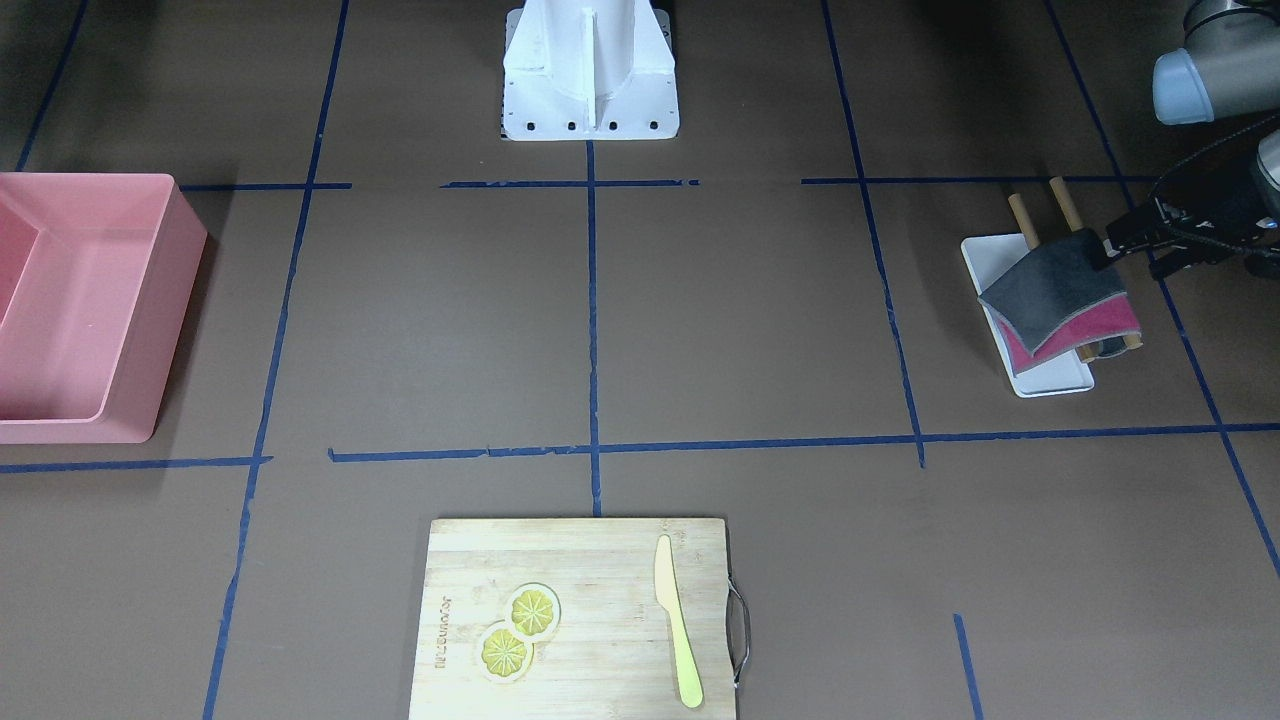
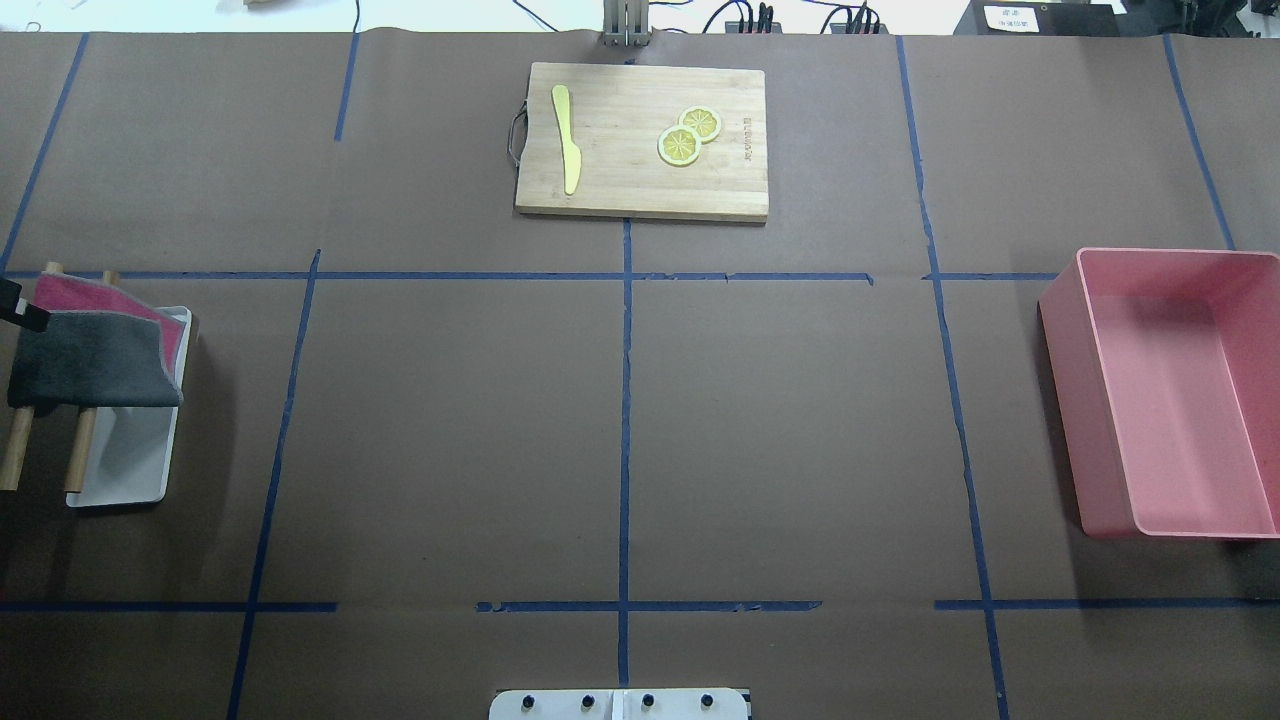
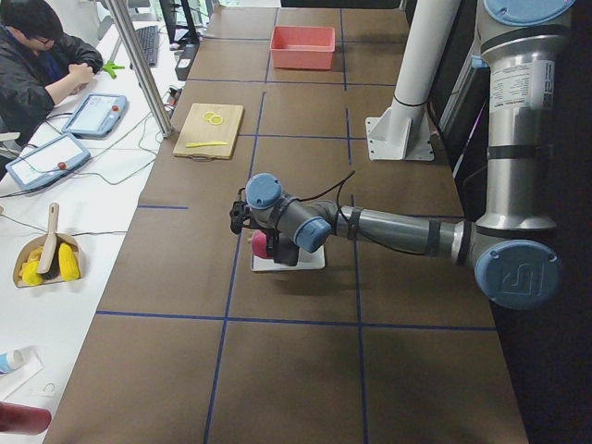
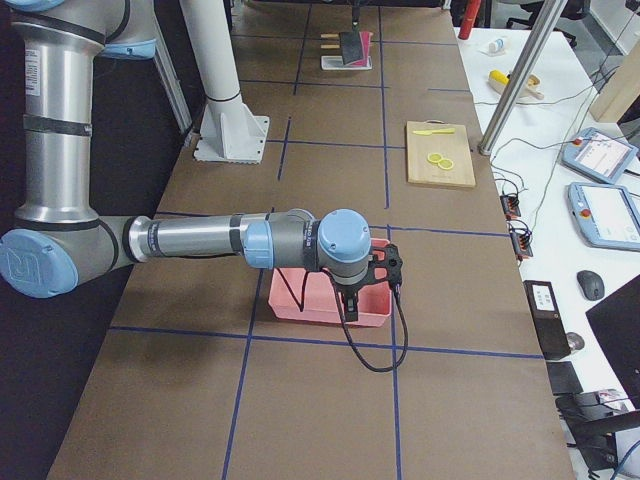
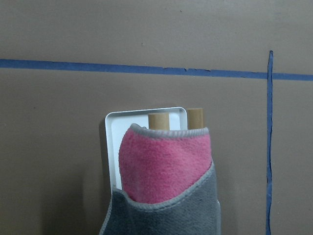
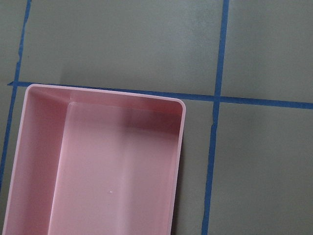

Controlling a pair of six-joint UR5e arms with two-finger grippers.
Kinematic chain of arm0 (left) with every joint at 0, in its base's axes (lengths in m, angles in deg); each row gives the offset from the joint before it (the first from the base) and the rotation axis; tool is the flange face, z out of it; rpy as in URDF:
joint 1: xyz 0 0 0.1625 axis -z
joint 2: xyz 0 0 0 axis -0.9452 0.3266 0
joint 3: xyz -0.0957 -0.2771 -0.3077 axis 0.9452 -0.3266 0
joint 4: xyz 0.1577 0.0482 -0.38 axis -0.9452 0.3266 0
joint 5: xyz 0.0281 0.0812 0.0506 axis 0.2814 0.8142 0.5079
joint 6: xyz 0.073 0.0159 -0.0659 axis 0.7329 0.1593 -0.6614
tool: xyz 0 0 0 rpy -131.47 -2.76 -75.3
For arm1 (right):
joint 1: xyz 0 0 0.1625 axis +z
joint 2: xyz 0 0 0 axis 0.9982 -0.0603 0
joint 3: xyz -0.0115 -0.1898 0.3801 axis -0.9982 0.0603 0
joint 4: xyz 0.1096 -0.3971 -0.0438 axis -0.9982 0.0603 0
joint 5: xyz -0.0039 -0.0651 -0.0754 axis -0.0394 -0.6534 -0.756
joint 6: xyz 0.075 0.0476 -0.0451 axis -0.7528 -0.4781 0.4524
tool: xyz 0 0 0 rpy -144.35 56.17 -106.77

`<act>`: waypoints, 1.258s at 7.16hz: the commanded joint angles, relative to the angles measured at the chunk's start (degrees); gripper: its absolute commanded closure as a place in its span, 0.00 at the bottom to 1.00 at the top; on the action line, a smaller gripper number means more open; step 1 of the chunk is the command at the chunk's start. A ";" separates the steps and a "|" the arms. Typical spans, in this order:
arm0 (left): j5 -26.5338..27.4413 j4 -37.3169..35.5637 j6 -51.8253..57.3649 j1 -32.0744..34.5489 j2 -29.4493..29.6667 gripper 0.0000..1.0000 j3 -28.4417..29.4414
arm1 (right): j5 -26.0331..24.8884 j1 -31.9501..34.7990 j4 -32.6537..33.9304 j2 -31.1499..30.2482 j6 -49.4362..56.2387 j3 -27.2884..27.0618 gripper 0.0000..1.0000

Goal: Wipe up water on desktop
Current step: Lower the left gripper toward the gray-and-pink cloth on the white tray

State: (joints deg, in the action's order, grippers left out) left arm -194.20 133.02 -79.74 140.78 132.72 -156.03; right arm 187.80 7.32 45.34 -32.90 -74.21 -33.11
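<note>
The desktop (image 1: 760,320), brown with a blue tape grid, bore a cutting board (image 1: 600,560) and a pink bin (image 1: 80,300). The left gripper (image 1: 1112,243) touched the corner of a grey-and-pink cloth (image 1: 1050,290) draped over wooden rods (image 1: 1022,218) above a white tray (image 1: 1050,380); its jaws were wide open, not clamping it. The right gripper (image 4: 372,280) hung over the bin, its jaws equally wide open.

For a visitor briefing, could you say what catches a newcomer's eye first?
A pink bin sits on the desktop at the robot's right. At its left, a grey cloth and a pink cloth hang over a rack, the left gripper at the grey cloth. A cutting board with lemon slices lies at the far edge.
</note>
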 commanded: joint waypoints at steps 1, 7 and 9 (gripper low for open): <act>-0.09 3.65 -0.16 -0.24 0.24 0.04 2.72 | 0.07 0.00 0.00 0.00 0.00 0.02 0.00; -0.18 3.67 -2.10 -0.24 0.68 0.52 2.03 | -0.02 0.00 0.09 0.09 0.00 0.20 0.00; -1.92 3.67 -2.10 -0.24 0.68 0.61 2.12 | 0.07 0.00 0.09 0.09 0.00 0.37 0.00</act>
State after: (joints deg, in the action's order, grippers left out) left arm -194.84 136.65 -81.87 140.54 133.40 -154.00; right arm 187.85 7.32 45.43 -32.81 -74.21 -32.83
